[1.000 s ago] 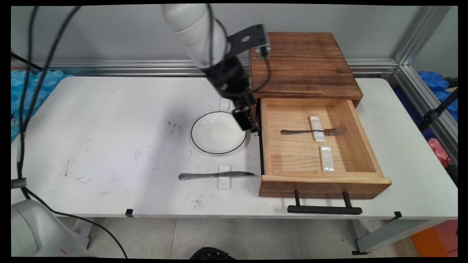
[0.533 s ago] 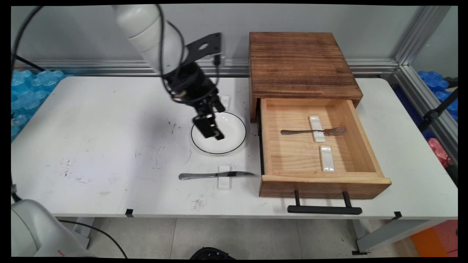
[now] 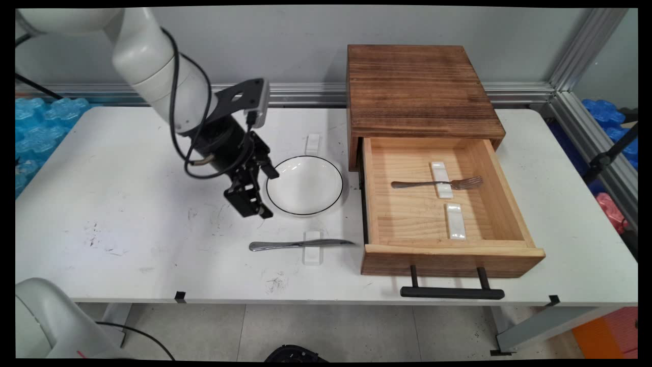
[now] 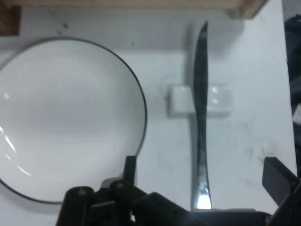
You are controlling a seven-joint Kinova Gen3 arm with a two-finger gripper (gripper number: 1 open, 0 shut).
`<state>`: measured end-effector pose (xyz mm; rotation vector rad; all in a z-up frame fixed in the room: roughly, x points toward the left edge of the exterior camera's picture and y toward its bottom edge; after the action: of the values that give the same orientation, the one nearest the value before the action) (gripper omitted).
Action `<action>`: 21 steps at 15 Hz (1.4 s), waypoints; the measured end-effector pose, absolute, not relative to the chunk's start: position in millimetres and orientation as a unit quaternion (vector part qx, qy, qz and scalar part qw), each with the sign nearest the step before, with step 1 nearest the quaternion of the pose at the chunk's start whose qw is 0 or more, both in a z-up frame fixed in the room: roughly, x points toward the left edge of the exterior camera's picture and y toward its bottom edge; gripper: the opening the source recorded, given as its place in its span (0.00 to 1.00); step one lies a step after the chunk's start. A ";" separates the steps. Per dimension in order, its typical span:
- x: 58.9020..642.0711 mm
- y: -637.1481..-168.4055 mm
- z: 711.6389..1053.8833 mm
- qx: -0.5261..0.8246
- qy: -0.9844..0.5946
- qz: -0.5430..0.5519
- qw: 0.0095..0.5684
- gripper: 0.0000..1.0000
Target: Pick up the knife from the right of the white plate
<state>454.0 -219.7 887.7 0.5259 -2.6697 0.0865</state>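
A: Where is the gripper (image 3: 253,201) seen?

B: It is seen above the white surface (image 3: 127,204), just beside the left rim of the white plate (image 3: 304,184) with the thin black edge. Its fingers (image 4: 278,178) are spread apart and nothing is held between them.

A: What is shown in the hand view?

B: The plate (image 4: 66,117) is shown on one side and the knife (image 4: 201,127) on the other. The knife is laid across a small white rest (image 4: 201,100), and its handle end is seen between the two fingers.

A: And in the main view?

B: The knife (image 3: 300,244) is found nearer the front edge than the plate, on its rest (image 3: 312,248), with the blade pointed at the wooden drawer box (image 3: 423,97). The drawer (image 3: 443,204) is pulled out. Inside it a fork (image 3: 438,183) is laid across one white rest (image 3: 441,179), and a second white rest (image 3: 455,221) is left bare just beside it. Another white rest (image 3: 313,144) is seen on the surface behind the plate
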 end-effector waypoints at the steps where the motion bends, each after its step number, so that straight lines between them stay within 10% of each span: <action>1: 456.0 -214.7 881.1 0.187 -0.960 0.030 0.205 1.00; 21: 415.4 -191.9 786.7 0.199 -0.959 0.030 0.198 1.00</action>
<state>415.4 -191.9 786.7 0.5557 -2.6840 0.0837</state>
